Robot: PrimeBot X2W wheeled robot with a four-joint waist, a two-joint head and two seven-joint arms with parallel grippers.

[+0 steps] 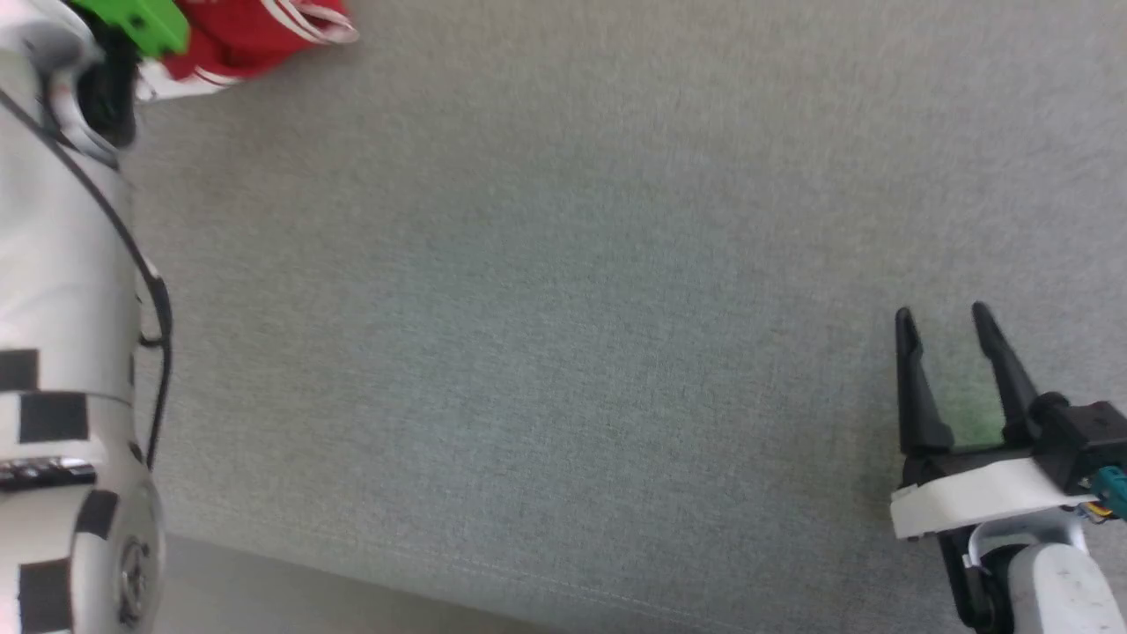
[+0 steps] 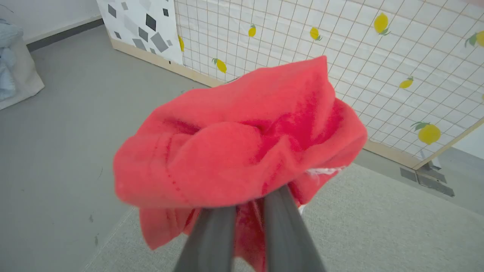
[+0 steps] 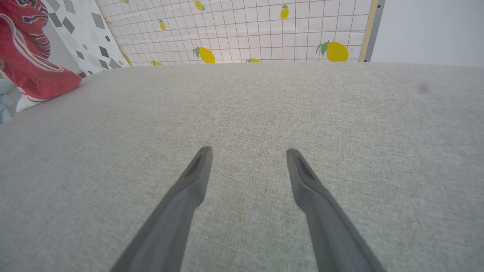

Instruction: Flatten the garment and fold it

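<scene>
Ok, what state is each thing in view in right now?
left gripper: shut on the garment.
right gripper: open, empty, over the grey mat.
garment: crumpled, not yet flattened or folded.

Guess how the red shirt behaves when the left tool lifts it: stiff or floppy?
Likely floppy: the garment bunches in soft folds over the left tool. It will probably drape and swing, as loose cloth hangs below the pinch.

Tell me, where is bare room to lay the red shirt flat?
Bare: the grey surface between the bunched shirt, far left, and the open right tool. Crowded: only there, where the left tool grips the shirt.
</scene>
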